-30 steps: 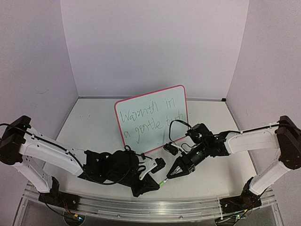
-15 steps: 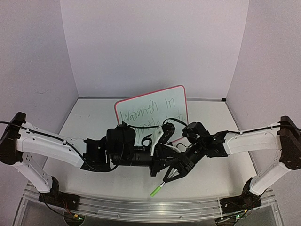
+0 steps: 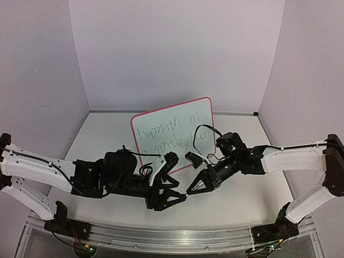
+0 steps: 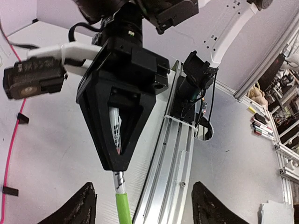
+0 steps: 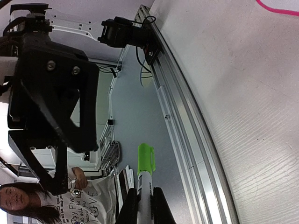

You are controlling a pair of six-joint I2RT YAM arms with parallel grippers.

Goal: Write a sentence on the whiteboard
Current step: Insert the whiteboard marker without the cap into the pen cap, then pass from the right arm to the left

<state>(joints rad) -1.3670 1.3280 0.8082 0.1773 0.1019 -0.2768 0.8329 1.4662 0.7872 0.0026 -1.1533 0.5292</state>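
Note:
The whiteboard (image 3: 161, 126) stands upright at mid-table in its pink frame, and the sentence (image 3: 173, 137) runs across it in two green handwritten lines. In front of it my right gripper (image 3: 190, 189) is shut on a white marker (image 5: 148, 186), whose green cap (image 5: 145, 159) sticks out past the fingertips. The left wrist view shows the same marker (image 4: 122, 205) coming out below the right gripper's black fingers (image 4: 117, 140). My left gripper (image 4: 145, 210) faces it, jaws open to either side of the cap and not touching it. In the top view the left gripper (image 3: 176, 181) is just left of the right one.
The aluminium rail (image 3: 172, 236) along the table's near edge lies in front of both grippers. The right arm's base (image 4: 194, 79) is bolted to that rail. Purple walls (image 3: 177, 48) close in the back and sides. A clip foot (image 4: 22, 118) of the board stands on the table.
Half a second ago my left gripper reached across in front of the board, shut by the marker. It has now opened and drawn back leftward. The right gripper still holds the marker.

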